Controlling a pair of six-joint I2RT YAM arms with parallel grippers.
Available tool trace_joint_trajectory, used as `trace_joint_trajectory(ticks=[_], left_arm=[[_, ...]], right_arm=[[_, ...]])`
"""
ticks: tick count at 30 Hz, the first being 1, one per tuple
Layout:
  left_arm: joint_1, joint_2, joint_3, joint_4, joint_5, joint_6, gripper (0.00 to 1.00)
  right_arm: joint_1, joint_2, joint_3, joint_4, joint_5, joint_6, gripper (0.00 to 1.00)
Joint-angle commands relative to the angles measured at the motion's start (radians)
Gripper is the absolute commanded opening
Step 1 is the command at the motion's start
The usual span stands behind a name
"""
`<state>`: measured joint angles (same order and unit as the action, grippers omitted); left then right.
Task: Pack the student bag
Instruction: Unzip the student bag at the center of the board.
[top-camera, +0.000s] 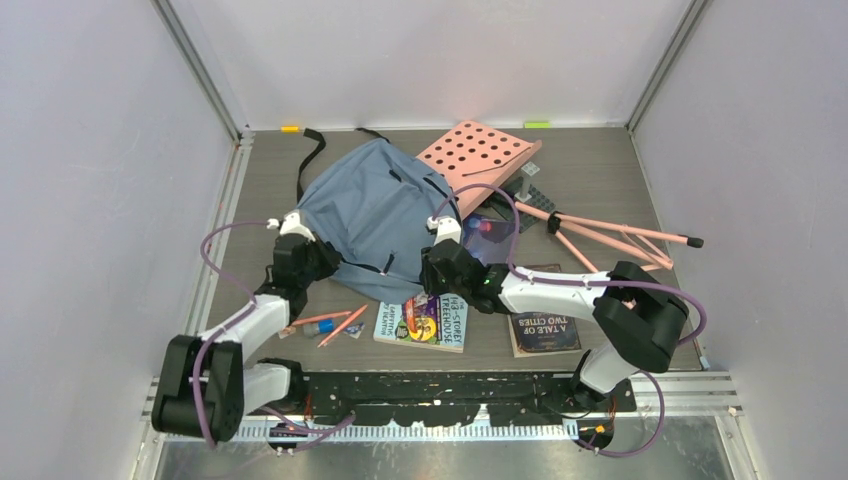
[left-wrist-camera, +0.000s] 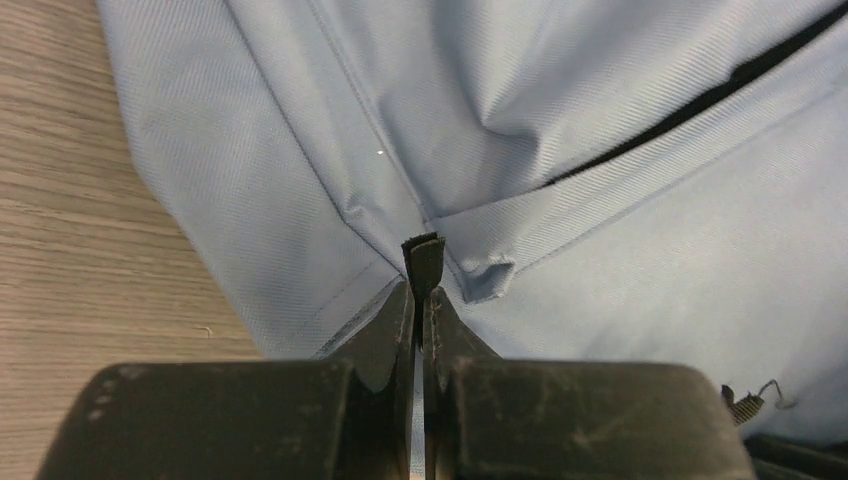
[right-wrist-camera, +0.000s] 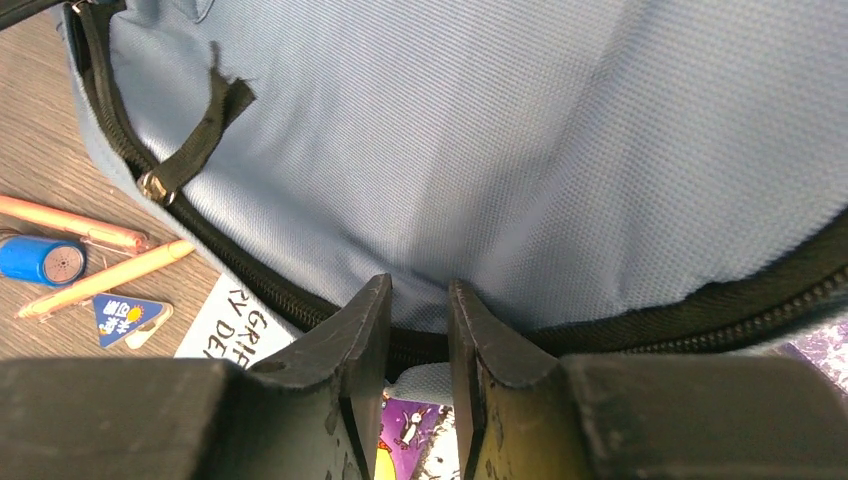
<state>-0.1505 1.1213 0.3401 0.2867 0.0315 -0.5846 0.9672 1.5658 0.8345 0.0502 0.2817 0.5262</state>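
Note:
The student bag (top-camera: 375, 212) is dusty-blue fabric and lies flat in the middle of the table, with black straps at its far left. My left gripper (top-camera: 298, 252) is at the bag's left edge. In the left wrist view the left gripper (left-wrist-camera: 420, 292) is shut on a small black tab (left-wrist-camera: 423, 258) at a seam of the bag (left-wrist-camera: 560, 120). My right gripper (top-camera: 447, 262) is at the bag's near right edge. In the right wrist view the right gripper (right-wrist-camera: 418, 287) has its jaws a narrow gap apart, not closed on the black zipper edging (right-wrist-camera: 420, 345).
A Treehouse book (top-camera: 424, 320) lies under the bag's near edge and a Tale of Two Cities book (top-camera: 543, 326) lies to its right. Pencils (top-camera: 335, 322), a blue cylinder (right-wrist-camera: 40, 260) and a triangular piece (right-wrist-camera: 125, 312) lie near left. A pink perforated board (top-camera: 475, 152) and pink legs (top-camera: 620, 238) are at the back right.

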Motion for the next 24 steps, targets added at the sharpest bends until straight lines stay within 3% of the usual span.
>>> trace_joint_trajectory(ticks=[1, 7, 14, 24], left_arm=[[0.086, 0.101, 0.097, -0.059, -0.037, -0.008, 0.00], [0.092, 0.160, 0.118, -0.047, 0.152, -0.014, 0.00], [0.092, 0.122, 0.071, -0.093, 0.279, -0.010, 0.00], [0.091, 0.112, 0.032, -0.059, 0.291, -0.012, 0.00]], right_arm=[[-0.002, -0.032, -0.036, -0.106, 0.074, -0.038, 0.32], [-0.002, -0.063, 0.026, -0.177, 0.069, -0.035, 0.33], [-0.002, -0.036, 0.232, -0.314, 0.006, 0.004, 0.53], [-0.002, 0.096, 0.407, -0.283, -0.150, 0.116, 0.67]])
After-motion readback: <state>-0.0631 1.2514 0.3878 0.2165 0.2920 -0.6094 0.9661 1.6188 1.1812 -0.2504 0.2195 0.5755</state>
